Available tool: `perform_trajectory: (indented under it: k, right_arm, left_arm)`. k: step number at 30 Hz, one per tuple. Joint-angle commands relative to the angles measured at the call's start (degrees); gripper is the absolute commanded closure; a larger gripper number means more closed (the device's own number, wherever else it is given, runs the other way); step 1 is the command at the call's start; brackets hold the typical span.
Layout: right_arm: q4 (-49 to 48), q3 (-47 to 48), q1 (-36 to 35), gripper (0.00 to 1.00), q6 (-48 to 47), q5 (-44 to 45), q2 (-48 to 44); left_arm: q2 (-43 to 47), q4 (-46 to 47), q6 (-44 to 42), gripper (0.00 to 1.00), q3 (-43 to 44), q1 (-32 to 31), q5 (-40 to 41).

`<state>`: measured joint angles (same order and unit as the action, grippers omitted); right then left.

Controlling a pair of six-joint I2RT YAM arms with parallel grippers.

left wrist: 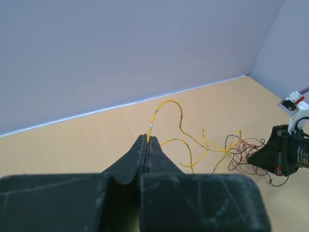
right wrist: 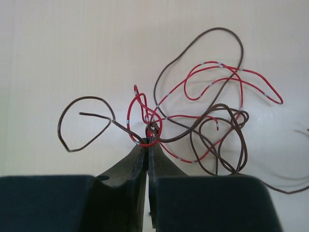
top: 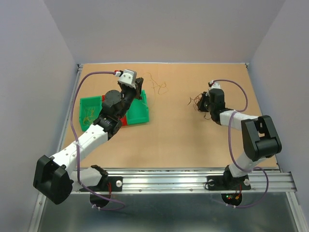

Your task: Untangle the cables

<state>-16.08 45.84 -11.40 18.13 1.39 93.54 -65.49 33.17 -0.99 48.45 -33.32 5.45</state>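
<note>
The cables lie in two groups on the tan table. A yellow wire (left wrist: 179,121) (top: 157,86) curls across the table, and my left gripper (left wrist: 147,139) (top: 140,92) is shut on one end of it, just beyond the green bin. To the right sits a tangle of red and brown wires (right wrist: 207,116) (left wrist: 245,154) (top: 194,102). My right gripper (right wrist: 148,140) (top: 201,104) is shut on a red loop and a brown loop at the near edge of that tangle. In the left wrist view the yellow wire's far end reaches the tangle.
A green bin (top: 140,115) stands at the left under my left arm, with thin wires (top: 88,115) in its left compartment. Grey walls close the table at the back and sides. A metal rail (top: 193,176) runs along the near edge.
</note>
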Motion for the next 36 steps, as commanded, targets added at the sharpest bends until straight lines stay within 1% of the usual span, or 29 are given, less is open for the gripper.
perform_trajectory:
  k: [1,2,4,5,6,7,9,10,12,14,16,22,26,32,36]
  right_arm:
    - [-4.7,-3.2,-0.5,0.80,-1.7,-8.2,-4.1]
    - [-6.2,-3.7,-0.5,0.74,-1.7,-9.2,-4.8]
    - [-7.5,-5.1,-0.5,0.65,-2.1,-10.5,-5.9]
    - [-8.3,-5.5,-0.5,0.57,-2.3,-11.2,-6.9]
    - [-8.9,-5.9,-0.5,0.53,-2.9,-11.6,-7.4]
    - [-9.9,-6.8,-0.5,0.43,-3.2,-12.3,-8.3]
    - [-10.9,-7.7,-0.5,0.32,-3.5,-13.2,-9.2]
    - [-11.5,-8.6,-0.5,0.25,-3.7,-13.9,-9.7]
    - [-14.0,-9.5,-0.5,0.20,-4.2,-17.0,-11.1]
    - [-16.7,-10.9,-0.5,0.17,-4.4,-20.9,-11.9]
    - [-17.8,-11.3,-0.5,0.16,-4.3,-22.3,-12.5]
    - [-19.0,-10.9,-0.5,0.16,-4.5,-22.6,-11.0]
    - [-19.5,-10.2,-0.5,0.16,-4.1,-23.4,-9.8]
    - [-20.7,-9.4,-0.6,0.16,-3.1,-24.9,-7.9]
    - [-20.8,-9.5,-0.6,0.16,-3.0,-24.8,-7.8]
  left_arm:
    - [1.2,3.5,-0.6,1.00,0.1,0.1,0.3]
    - [1.2,3.5,-1.3,1.00,0.1,0.1,0.6]
    - [1.4,3.4,-2.6,1.00,0.0,0.1,1.4]
    - [1.6,3.4,-3.4,1.00,-0.3,0.1,1.5]
    - [2.1,3.4,-4.8,1.00,-0.5,0.4,1.5]
    - [2.5,3.7,-5.4,1.00,-1.4,0.5,0.9]
    - [3.0,4.2,-7.4,1.00,-2.2,0.7,-1.2]
    - [3.4,4.4,-8.8,1.00,-2.6,0.7,-1.2]
    - [3.6,4.5,-10.4,1.00,-3.2,0.7,-0.9]
    - [3.7,4.4,-12.4,1.00,-3.8,0.8,1.2]
    - [3.7,4.1,-13.8,1.00,-4.2,0.8,2.8]
    - [6.9,5.1,-17.7,1.00,-8.4,1.0,7.4]
    - [7.1,7.2,-20.0,1.00,-11.0,1.8,11.4]
    - [8.0,5.0,-23.4,1.00,-11.9,2.6,13.5]
    - [7.0,3.3,-25.6,1.00,-11.9,2.7,17.6]
